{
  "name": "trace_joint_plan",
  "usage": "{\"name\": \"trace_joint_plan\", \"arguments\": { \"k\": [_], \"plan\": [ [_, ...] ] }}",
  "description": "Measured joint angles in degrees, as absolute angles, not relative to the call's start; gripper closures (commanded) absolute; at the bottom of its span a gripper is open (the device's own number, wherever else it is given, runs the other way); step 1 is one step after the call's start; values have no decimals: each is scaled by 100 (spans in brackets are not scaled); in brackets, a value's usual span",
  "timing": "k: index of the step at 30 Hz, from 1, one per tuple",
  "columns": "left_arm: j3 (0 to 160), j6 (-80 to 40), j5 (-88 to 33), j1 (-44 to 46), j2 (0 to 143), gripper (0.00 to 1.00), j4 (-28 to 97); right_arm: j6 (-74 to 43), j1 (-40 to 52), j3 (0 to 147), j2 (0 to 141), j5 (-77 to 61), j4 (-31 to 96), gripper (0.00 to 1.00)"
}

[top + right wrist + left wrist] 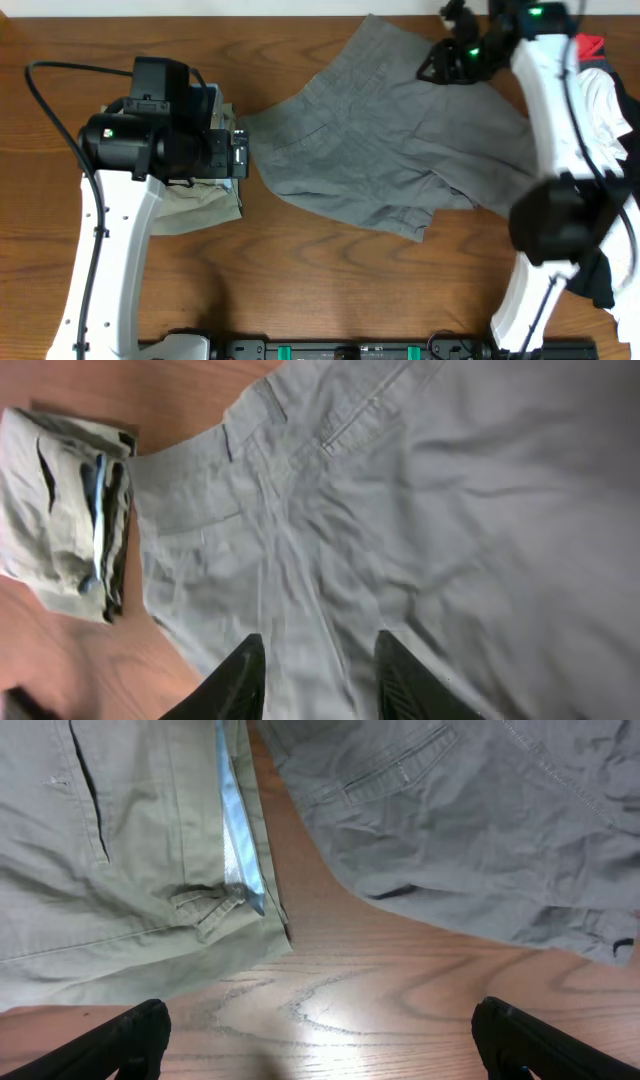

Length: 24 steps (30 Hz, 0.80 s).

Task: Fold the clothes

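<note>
Although laid out wide, not yet folded at all: so with the grey shorts (400,150), sprawled and rumpled over the table (300,300) from its middle toward the far right. Just beside them on the left, with a strip of bare wood between in the left wrist view, khaki shorts (205,205) already folded into a compact stack, pale lining showing along one edge, partly hidden under the left arm from overhead. Judged from that: one garment done, one waiting for its first fold, and probably more to come from the pile of other clothing (610,100), white and dark, heaped at the right edge. Above the gap between the two pairs of shorts, left gripper (320,1040) hanging with fingers spread wide, holding nothing. Over the far part of the grey cloth, right gripper (320,675) with fingers partly apart, nothing pinched between them as far as can be told, fabric lying slack underneath.
</note>
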<state>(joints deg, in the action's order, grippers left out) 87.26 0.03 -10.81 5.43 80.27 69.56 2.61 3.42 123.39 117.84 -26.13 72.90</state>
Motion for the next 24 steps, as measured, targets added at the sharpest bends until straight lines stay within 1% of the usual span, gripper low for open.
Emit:
{"name": "trace_joint_plan", "arguments": {
  "k": [7,13,14,17,21,24],
  "plan": [
    [8899,1,-854,548,7091,2,6954,322,539,12403,10066,-1772,8256,58],
    [8984,5,-530,548,6386,2,6949,-349,1160,12057,9275,-1041,8807,48],
    [8984,3,-515,548,6351,2,6949,-552,1288,11854,9227,-902,8844,46],
    [8989,3,-451,548,6335,2,6958,-1033,1551,10995,9220,-637,8650,45],
    [8989,3,-408,548,6429,2,6963,-1581,1719,9150,9395,-528,7773,44],
    [8991,3,-405,548,6497,2,6965,-1780,1719,7856,9500,-751,6982,44]
  ]
}}
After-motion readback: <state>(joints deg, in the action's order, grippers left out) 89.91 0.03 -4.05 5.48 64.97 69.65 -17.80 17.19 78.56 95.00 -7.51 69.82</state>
